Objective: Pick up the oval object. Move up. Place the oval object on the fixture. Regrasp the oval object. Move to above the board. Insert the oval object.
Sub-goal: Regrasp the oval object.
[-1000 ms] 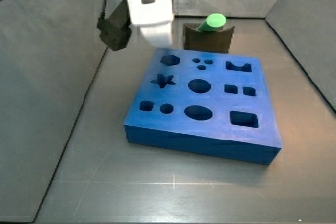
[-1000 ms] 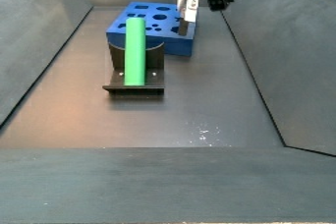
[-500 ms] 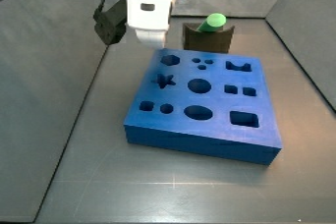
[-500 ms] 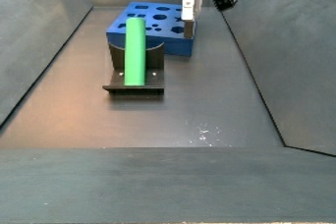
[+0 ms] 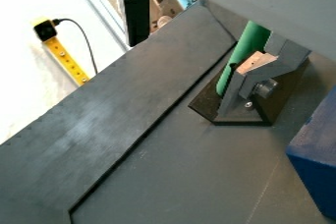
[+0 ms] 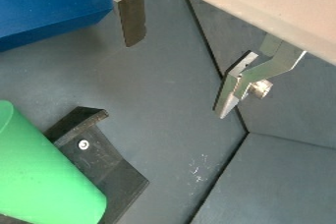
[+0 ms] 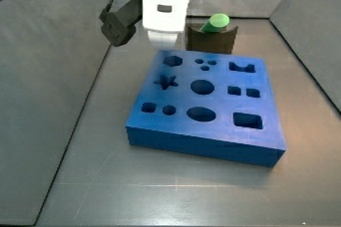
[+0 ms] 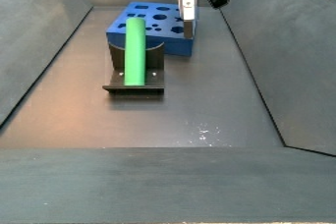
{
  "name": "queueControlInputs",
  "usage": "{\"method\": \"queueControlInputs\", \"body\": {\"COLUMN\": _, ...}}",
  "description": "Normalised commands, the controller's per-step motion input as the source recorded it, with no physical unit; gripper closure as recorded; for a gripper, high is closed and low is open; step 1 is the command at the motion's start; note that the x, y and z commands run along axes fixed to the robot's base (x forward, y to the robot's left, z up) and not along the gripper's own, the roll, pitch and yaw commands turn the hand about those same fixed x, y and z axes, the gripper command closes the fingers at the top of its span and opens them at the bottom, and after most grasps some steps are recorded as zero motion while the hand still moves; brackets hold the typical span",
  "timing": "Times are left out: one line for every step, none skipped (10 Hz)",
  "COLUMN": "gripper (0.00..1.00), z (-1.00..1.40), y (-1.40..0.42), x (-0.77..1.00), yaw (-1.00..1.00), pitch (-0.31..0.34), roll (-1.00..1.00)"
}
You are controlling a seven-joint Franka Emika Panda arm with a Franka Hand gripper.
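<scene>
While the green rod (image 8: 134, 49) rests on the fixture (image 8: 136, 79) beside the blue board (image 7: 206, 107), the gripper (image 6: 178, 56) hangs above, fingers (image 6: 129, 17) apart and empty. Step in hand, by judgement: regrasp; next move calls for descent onto the rod.

yellow power strip (image 5: 53, 46) | black cable (image 5: 86, 46) plugged in | beyond the enclosure wall

Grey enclosure with sloping walls, and a glimpse of the room outside.

The floor (image 7: 80, 171) is dark matt grey, with small glints of light (image 8: 203, 132) on it. Smooth grey side walls (image 8: 39, 51) slope outward from it and meet it at straight seams. In a wrist view, past the rim of a wall, a yellow power strip (image 5: 66, 57) with a black plug and cable (image 5: 83, 43) lies against a bright pale surface (image 5: 27, 100).
</scene>
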Motion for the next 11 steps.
{"method": "queueControlInputs", "body": {"gripper": 0.00, "z": -0.02, "y": -0.04, "x": 0.04, "yaw": 0.30, "pitch": -0.091, "roll": 0.08}}
{"method": "queueControlInputs", "body": {"gripper": 0.00, "z": -0.01, "y": -0.04, "x": 0.04, "yaw": 0.21, "pitch": -0.109, "roll": 0.08}}
{"method": "queueControlInputs", "body": {"gripper": 0.00, "z": 0.00, "y": -0.02, "x": 1.00, "yaw": 0.17, "pitch": -0.108, "roll": 0.08}}
{"method": "queueControlInputs", "body": {"gripper": 0.00, "z": -0.01, "y": -0.02, "x": 1.00, "yaw": 0.11, "pitch": -0.104, "roll": 0.08}}
{"method": "queueControlInputs", "body": {"gripper": 0.00, "z": -0.03, "y": -0.02, "x": 1.00, "yaw": 0.07, "pitch": -0.088, "roll": 0.10}}
{"method": "queueControlInputs", "body": {"gripper": 0.00, "z": -0.03, "y": -0.02, "x": 1.00, "yaw": 0.03, "pitch": -0.075, "roll": 0.12}}
{"method": "queueControlInputs", "body": {"gripper": 0.00, "z": -0.04, "y": -0.02, "x": 1.00, "yaw": 0.00, "pitch": -0.061, "roll": 0.12}}
{"method": "queueControlInputs", "body": {"gripper": 0.00, "z": -0.04, "y": -0.02, "x": 1.00, "yaw": -0.02, "pitch": -0.032, "roll": 0.12}}
{"method": "queueControlInputs", "body": {"gripper": 0.00, "z": -0.05, "y": -0.01, "x": 1.00, "yaw": -0.03, "pitch": -0.013, "roll": 0.12}}
{"method": "queueControlInputs", "body": {"gripper": 0.00, "z": -0.04, "y": -0.02, "x": 1.00, "yaw": -0.04, "pitch": 0.032, "roll": 0.11}}
{"method": "queueControlInputs", "body": {"gripper": 0.00, "z": -0.05, "y": -0.02, "x": 1.00, "yaw": -0.04, "pitch": 0.062, "roll": 0.11}}
